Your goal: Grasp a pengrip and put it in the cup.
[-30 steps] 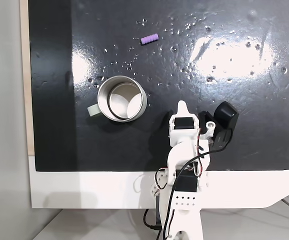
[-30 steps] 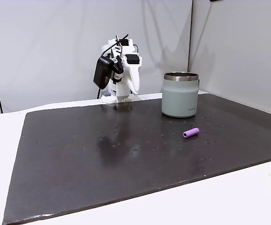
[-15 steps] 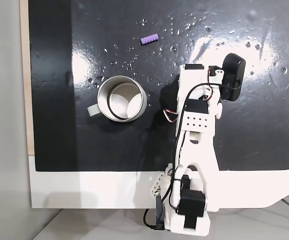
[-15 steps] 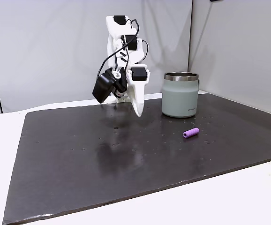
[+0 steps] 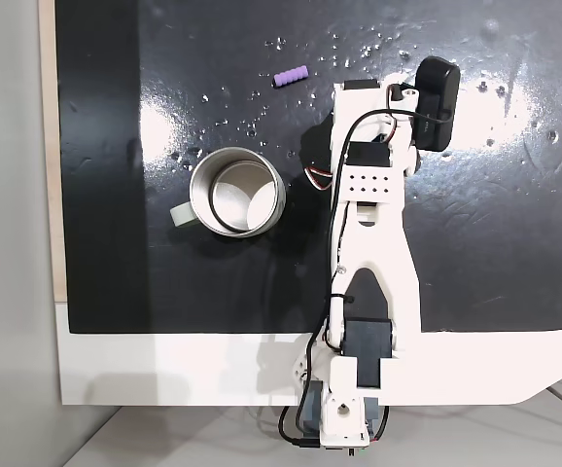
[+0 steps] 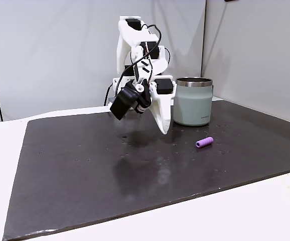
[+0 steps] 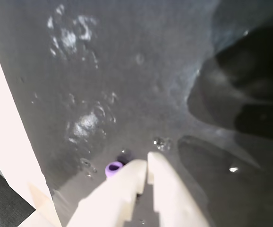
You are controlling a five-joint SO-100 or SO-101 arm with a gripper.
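Pengrip lies on its side on the dark worktop, nearest to the camera in a fixed view, apart from the tool and in front of the cup. In the wrist view the pengrip shows just past the white fingertips, a little to their left. The tool is clenched with nothing in it; the two fingers touch only near their tips.

The step in hand seems to be the reach toward the pengrip. To do it well, the fingers should open before the tool goes down, and the tool should turn so that the fingers close across the short ribbed body, not along it. The piece looks soft and round, so I think it can roll away if one finger pushes it first.

Behind, the cup stands upright, near the arm. From above, the cup is well apart from the pengrip, and nothing lies between them. Water drops shine on the worktop.
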